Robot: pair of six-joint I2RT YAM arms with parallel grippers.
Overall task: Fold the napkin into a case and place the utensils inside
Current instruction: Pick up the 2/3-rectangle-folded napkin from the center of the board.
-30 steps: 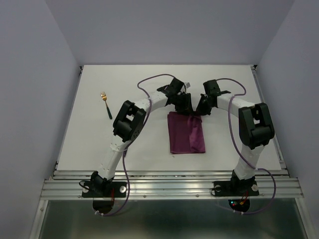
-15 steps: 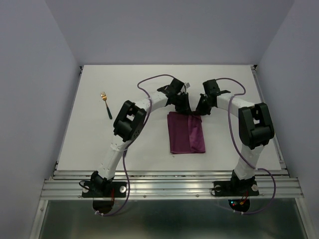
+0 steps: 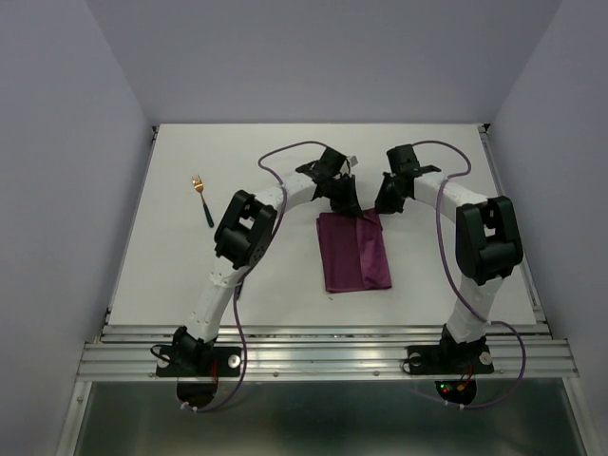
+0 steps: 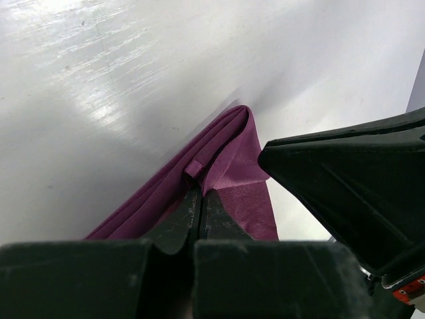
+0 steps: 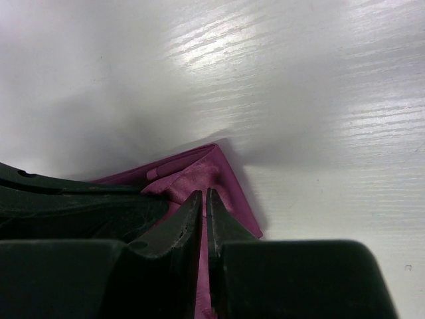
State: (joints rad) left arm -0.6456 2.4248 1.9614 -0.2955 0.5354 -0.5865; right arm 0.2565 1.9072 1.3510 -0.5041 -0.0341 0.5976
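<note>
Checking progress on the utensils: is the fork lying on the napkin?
No, the fork lies on the bare table, well to the left of the napkin.

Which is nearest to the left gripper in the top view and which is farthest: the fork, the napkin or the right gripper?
1. The napkin: the left gripper is pinching its far edge, so they touch.
2. The right gripper: just to the right, at the same far edge.
3. The fork: well off to the left, lying apart from the cloth.
</note>
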